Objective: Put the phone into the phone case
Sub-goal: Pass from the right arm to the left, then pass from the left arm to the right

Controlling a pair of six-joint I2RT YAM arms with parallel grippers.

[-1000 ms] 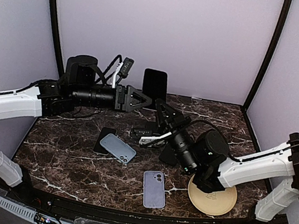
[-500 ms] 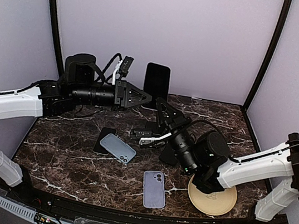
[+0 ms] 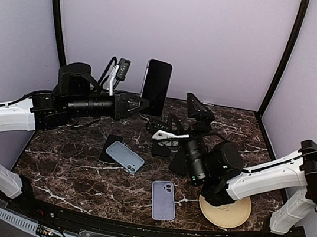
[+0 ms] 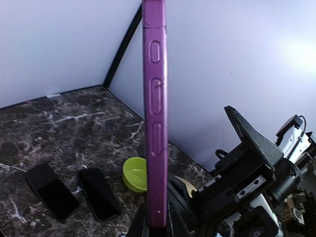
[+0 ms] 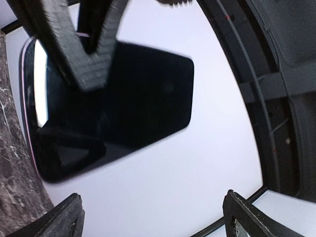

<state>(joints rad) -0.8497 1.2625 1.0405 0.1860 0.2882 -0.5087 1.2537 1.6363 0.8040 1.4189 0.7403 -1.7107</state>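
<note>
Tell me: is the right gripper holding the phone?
No, the right gripper stands open; the left gripper alone clamps the phone.

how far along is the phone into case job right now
Looks mostly done: the phone sits in the purple case, rim around the screen. In hand: left tool shut on it, upright above the table; right tool open, off it. Left: likely just setting it down.

phone case (image 4: 155, 123) purple | table (image 3: 80, 160) dark marble, white veins | bowl (image 4: 134, 173) green | plate (image 3: 233, 216) tan
</note>
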